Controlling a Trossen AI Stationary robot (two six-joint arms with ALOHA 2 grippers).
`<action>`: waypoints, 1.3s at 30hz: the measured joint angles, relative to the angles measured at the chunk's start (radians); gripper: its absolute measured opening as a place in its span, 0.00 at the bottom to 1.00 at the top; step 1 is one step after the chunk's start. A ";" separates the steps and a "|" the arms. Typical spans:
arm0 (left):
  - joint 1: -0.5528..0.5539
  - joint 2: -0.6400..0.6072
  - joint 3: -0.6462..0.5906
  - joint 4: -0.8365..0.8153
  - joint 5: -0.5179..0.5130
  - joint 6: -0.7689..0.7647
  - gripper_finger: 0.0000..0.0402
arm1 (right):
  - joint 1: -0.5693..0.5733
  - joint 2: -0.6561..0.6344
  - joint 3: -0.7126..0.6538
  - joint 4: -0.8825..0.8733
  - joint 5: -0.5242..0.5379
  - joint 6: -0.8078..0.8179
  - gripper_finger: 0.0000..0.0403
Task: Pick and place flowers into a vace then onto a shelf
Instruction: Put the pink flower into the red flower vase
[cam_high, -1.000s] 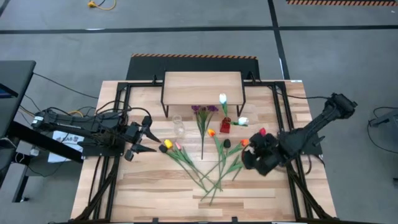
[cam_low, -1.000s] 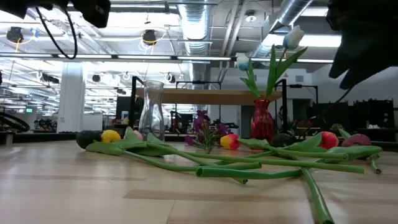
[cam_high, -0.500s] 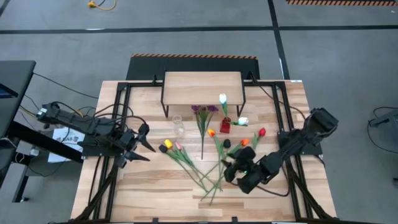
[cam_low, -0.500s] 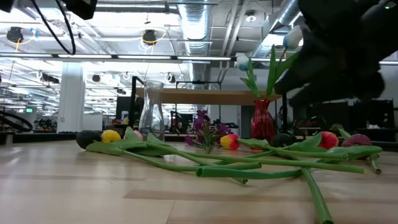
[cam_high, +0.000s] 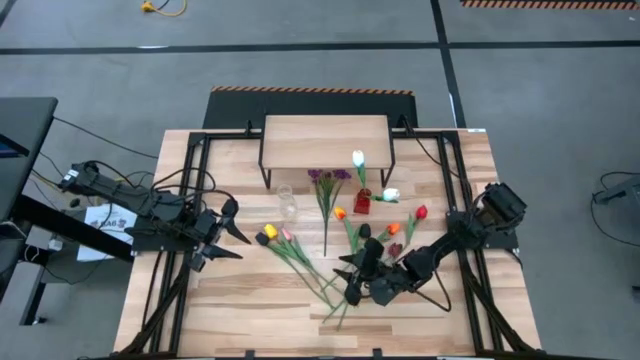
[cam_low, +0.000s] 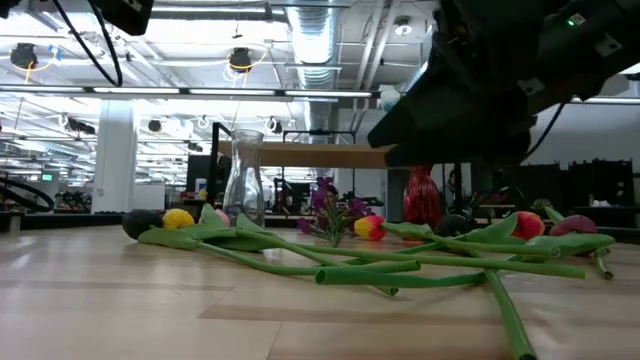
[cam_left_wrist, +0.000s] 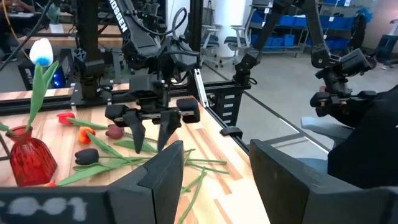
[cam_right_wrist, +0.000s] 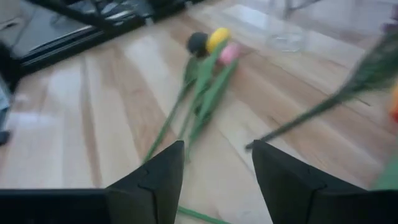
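Flowers (cam_high: 330, 245) lie loose across the middle of the table (cam_high: 240, 300), their stems crossing and bunching toward 6 o'clock while the heads fan out from about 10 o'clock round to 2 o'clock; none of these stands in the clear glass vase (cam_high: 288, 205), which waits empty just at 6 o'clock of the shelf (cam_high: 325, 140).

We judge them light and easy to lift; the long green stems look pliant and smooth, likely to bend or swivel in a narrow pinch, and the heads look soft enough to crush. We would take one by the middle of its stem, where it lies alone and free of leaves, not at the tangle where several cross; pulling there may drag neighbours along.

The right gripper (cam_high: 355, 272) hovers over that tangle at roughly 5 o'clock of the table's centre, its fingers parted with nothing between them. The left gripper (cam_high: 232, 232) waits at 9 o'clock near the yellow head (cam_high: 267, 233), likewise spread and empty.

Counting, as far as we can tell:
- nine loose flowers: one yellow, one pink, two dark, one purple sprig (cam_high: 325, 177), two orange, one red, one maroon;
- two white tulips (cam_high: 358, 158) already standing in a red vase (cam_high: 361, 203);
- two vases;
- one shelf.
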 joint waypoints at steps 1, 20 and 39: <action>0.000 0.000 0.000 0.000 -0.003 0.000 0.43 | -0.006 0.000 0.000 0.002 -0.011 -0.018 0.45; 0.000 0.000 0.000 0.000 -0.008 0.000 0.43 | -0.085 0.000 0.000 -0.025 -0.243 -0.108 0.40; 0.000 0.001 -0.001 0.009 -0.060 -0.015 0.43 | -0.114 0.151 0.095 0.037 -0.334 -0.159 0.40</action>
